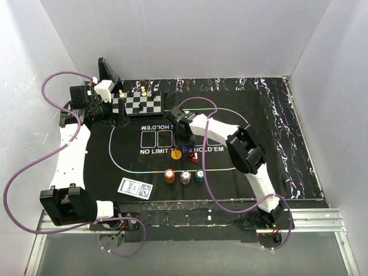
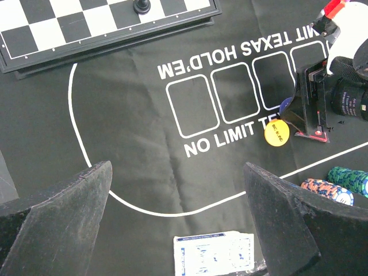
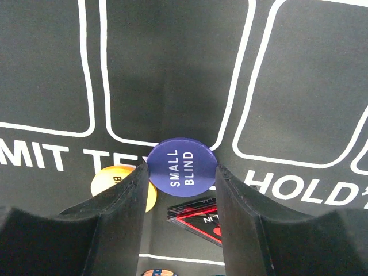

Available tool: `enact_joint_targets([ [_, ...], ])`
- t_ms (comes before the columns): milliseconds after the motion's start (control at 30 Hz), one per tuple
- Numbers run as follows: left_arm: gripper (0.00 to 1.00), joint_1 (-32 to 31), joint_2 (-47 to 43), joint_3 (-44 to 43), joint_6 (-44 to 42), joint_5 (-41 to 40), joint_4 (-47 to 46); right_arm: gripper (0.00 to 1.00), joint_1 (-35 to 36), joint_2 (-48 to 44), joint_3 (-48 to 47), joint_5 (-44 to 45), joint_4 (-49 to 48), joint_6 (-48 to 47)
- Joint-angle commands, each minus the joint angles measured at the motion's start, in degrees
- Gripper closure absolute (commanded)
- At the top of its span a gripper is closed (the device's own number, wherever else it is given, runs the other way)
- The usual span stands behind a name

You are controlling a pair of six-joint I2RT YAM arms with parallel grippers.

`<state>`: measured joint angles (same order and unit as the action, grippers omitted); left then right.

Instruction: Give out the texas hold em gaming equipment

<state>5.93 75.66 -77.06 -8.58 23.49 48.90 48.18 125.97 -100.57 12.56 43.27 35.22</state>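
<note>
**Top external first: sharing-out barely begun, one disc gripped**

Top external view: three chip stacks (image 1: 185,176) stand in a row at the mat's (image 1: 115,161) near edge, with the paper money piled beside them. All look undistributed, and no container appears.

Left wrist view: the left end effector (image 2: 177,167) is spread wide and empty above blank card outlines (image 2: 192,114).

Right wrist view: the right end effector (image 3: 183,169) pinches the blue small-blind disc (image 3: 183,158) at mat centre. The yellow disc (image 3: 106,179) and red marker (image 3: 198,221) lie just beside it.

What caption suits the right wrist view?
Right gripper flanking the blue small-blind disc on the poker mat.
</note>
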Motion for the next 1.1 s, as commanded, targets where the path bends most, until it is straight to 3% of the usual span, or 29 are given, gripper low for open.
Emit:
enact_joint_targets([
  [0, 0.02, 0.39, -1.39, -0.46, 0.49, -0.28, -0.30, 0.53, -0.02, 2.26, -2.95, 1.42, 2.09, 1.43],
  [300, 0.02, 0.66, -1.74, -0.73, 0.67, -0.72, 0.23, 0.67, 0.42, 7.70, -13.93, -3.05, 2.17, 3.44],
  [533, 0.02, 1.89, -1.39, -1.34, -0.56, -1.34, 0.93, 0.71, 1.12, 12.98, -21.05, -12.02, -0.02, 5.55],
  [967, 0.02, 6.28, -0.33, -2.75, -1.88, -0.46, 1.63, 0.72, 5.07, 18.87, -27.38, -30.56, -11.44, 10.74],
  [1067, 0.02, 6.90, 0.02, -3.01, -1.79, 0.07, 1.72, 0.68, 5.87, 20.71, -31.51, -33.47, -12.07, 10.22],
])
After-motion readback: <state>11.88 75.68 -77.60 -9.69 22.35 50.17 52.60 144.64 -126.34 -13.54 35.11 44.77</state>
